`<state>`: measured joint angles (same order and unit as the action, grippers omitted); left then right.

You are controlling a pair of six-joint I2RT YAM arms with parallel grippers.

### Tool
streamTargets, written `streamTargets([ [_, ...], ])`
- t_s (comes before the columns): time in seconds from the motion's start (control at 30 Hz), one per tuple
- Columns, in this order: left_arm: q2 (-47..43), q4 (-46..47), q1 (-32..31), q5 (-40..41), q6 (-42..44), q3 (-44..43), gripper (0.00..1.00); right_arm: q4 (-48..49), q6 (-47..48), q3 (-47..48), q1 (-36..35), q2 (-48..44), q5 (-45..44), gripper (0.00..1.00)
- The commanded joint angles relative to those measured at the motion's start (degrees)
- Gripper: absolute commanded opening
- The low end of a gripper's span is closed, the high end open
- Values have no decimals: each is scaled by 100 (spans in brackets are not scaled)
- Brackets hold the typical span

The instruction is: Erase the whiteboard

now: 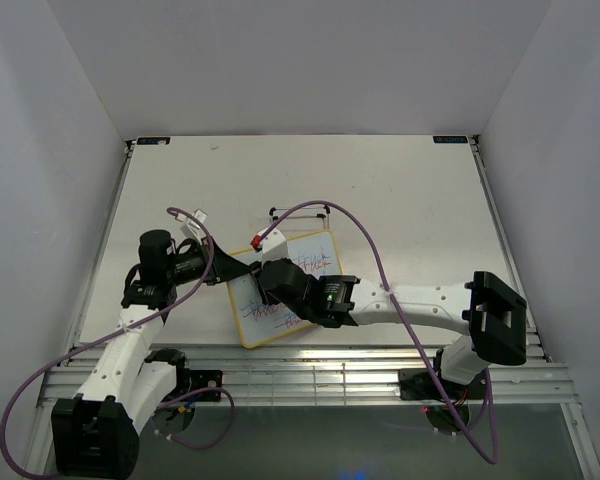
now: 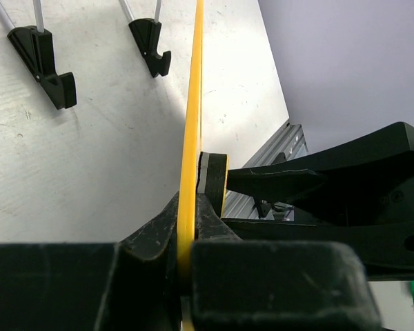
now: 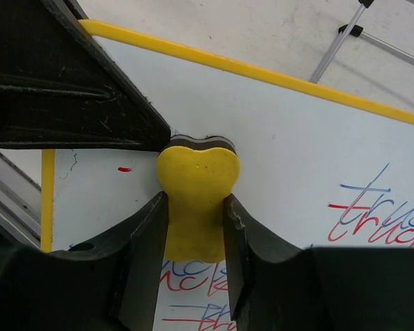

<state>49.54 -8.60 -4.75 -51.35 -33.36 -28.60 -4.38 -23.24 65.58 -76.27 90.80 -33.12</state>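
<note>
Whiteboard scribbled red-blue; left fingers at edge, right fingers over middle.

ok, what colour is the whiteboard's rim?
Yellow; the whiteboard rim shows best in the right wrist view.

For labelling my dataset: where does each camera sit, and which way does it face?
Top external: above, behind the arms, looking down on the table; both arms show.
Left wrist: looks along the whiteboard edge; left gripper clamps its rim.
Right wrist: faces the board's scribbled front; right gripper squeezes the eraser.
Shared: both wrist views show whiteboard and eraser.
</note>
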Motion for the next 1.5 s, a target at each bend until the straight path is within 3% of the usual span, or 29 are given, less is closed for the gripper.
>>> streamTargets([
  [0.0,-366,377,-201,-841,23,-225,0,113,-206,-54,-116,307,342,24],
  [0.27,-269,421,-201,-841,-21,-287,0,656,135,-46,-520,332,781,24],
  [0.6,-305,394,-201,-824,-74,-172,0,772,365,807,-705,772,851,23],
  [0.83,-164,333,-193,-797,-30,-207,0,799,286,219,-696,333,852,22],
  [1.03,-199,289,-201,-736,-12,-216,0,676,-268,-914,-529,-326,500,22],
  [1.17,-173,271,-201,-727,-12,-225,0,649,-286,-1065,-529,-379,605,22],
  [1.47,-181,254,-201,-692,-30,-190,0,570,-30,278,-529,358,352,22],
])
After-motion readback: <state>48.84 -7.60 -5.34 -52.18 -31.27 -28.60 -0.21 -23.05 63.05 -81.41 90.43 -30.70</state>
